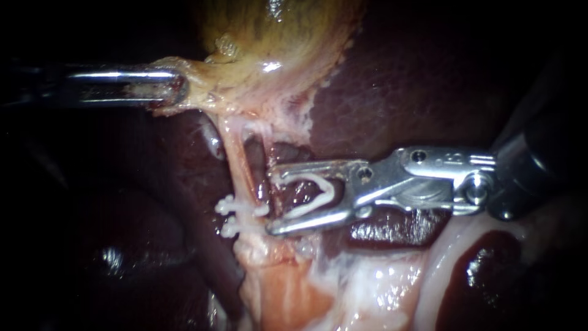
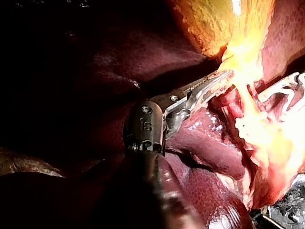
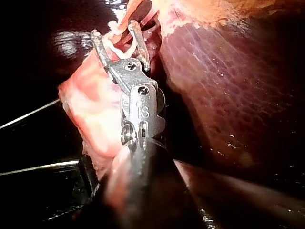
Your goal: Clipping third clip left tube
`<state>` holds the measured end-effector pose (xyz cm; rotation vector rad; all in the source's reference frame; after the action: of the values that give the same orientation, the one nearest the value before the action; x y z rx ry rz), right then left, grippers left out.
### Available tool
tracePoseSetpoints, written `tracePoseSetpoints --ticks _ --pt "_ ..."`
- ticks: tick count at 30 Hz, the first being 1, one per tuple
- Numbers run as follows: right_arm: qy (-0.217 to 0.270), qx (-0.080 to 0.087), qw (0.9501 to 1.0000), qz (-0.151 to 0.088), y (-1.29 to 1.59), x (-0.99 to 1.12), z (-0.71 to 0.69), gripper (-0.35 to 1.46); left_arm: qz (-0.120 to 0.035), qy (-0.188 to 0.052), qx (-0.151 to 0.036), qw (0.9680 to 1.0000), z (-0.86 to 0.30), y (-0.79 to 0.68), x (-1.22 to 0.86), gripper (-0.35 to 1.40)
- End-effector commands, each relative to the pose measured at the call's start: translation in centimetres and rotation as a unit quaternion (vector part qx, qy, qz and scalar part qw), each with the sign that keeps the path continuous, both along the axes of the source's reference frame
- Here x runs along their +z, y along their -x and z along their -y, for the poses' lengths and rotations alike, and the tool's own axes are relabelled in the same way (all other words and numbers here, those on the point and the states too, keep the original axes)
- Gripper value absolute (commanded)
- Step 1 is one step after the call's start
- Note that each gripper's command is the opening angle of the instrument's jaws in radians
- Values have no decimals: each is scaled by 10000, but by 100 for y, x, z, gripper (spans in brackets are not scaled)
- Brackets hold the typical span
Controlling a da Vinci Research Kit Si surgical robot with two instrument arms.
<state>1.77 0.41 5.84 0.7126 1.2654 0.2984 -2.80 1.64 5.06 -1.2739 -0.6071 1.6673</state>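
Observation:
My left instrument (image 1: pixel 177 89) comes in from the left and is shut on the pale lower edge of the yellow gallbladder (image 1: pixel 275 30), holding it taut; the left wrist view shows the same grip (image 2: pixel 221 76). From there the left tube (image 1: pixel 240 165) runs down and carries two white clips (image 1: pixel 234 211), one just under the other. My right instrument (image 1: pixel 271 200) enters from the right, its jaws wide apart with a white clip (image 1: pixel 313 195) seated between them. Its jaw tips lie just right of the tube, level with the two clips. The right wrist view shows that clip (image 3: pixel 119 44) in the jaws (image 3: pixel 114 29).
Dark red liver (image 1: pixel 398 79) surrounds the field. A second thin strand (image 1: pixel 264 150) runs just right of the left tube. Pale pink fatty tissue (image 1: pixel 288 288) spreads below the clips. In the left wrist view my right instrument's jaws (image 2: pixel 286 90) show beyond the tube.

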Motion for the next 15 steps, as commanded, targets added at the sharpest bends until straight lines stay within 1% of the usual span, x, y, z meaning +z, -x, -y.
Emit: tracePoseSetpoints --ticks 1,9,11,15 --pt "-19 0 10000 12 -2 4 1 49 -2 1 -2 10000 0 0 0 -35" --pt "-122 51 9999 85 -13 35 4 49 -3 0 -3 10000 0 0 0 -35" --pt "-167 69 9998 112 -18 40 4 49 -4 0 -4 10000 1 0 -1 -35" --pt "-259 74 9995 136 -34 42 2 49 -5 0 -5 10000 0 1 -1 -35"
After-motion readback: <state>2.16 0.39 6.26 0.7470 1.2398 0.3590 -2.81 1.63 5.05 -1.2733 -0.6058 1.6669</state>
